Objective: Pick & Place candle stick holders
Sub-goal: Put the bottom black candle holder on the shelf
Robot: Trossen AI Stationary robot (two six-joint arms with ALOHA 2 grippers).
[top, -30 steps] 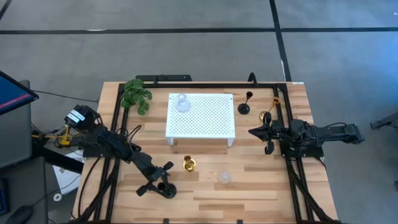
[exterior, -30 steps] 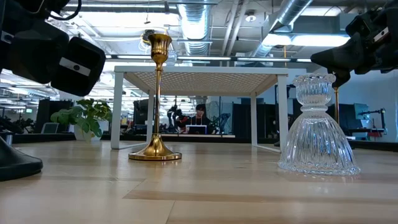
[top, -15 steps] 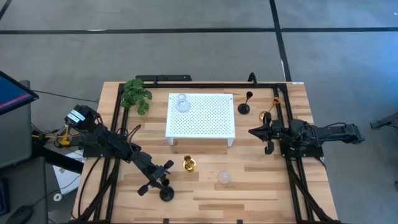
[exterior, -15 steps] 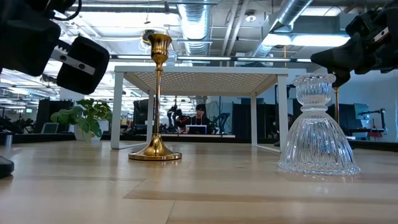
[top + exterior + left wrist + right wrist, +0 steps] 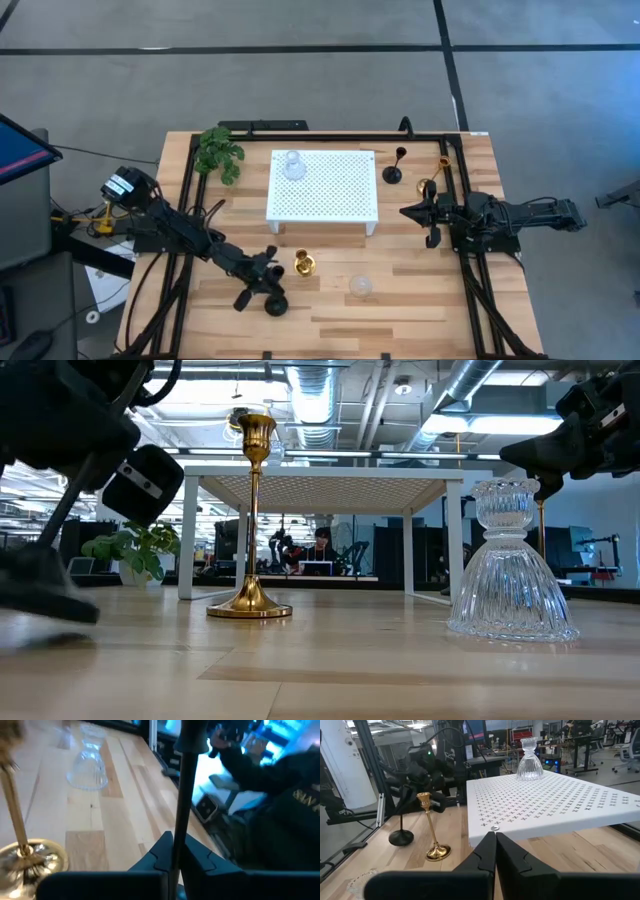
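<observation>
My left gripper (image 5: 265,272) is at the table's near left, shut on a black candle stick holder (image 5: 275,305), whose round base (image 5: 45,592) shows at the left of the low view. A gold holder (image 5: 304,264) and a clear glass holder (image 5: 360,287) stand on their bases just to its right. A second glass holder (image 5: 292,165) stands on the white platform (image 5: 330,195). Another black holder (image 5: 393,172) and a gold one (image 5: 440,165) stand at the far right. My right gripper (image 5: 405,212) is shut and empty to the right of the platform. My left gripper pinches the black holder's thin stem (image 5: 176,851) between its two fingers, which lie across the stem. The stem runs on past the fingertips to a wider end (image 5: 192,735). The holder is tilted, and its base (image 5: 45,592) seems just off the table.
A green leafy plant (image 5: 218,152) stands at the far left corner. Black frame rails (image 5: 185,190) run along the table's left, right and far sides. Bare wood lies along the near edge (image 5: 420,320).
My left gripper has gone a little toward the table's right and far edges and has turned. The black holder has come with it: its base, which stood on the table at the low view's far left, is now farther right, raised and tilted.
</observation>
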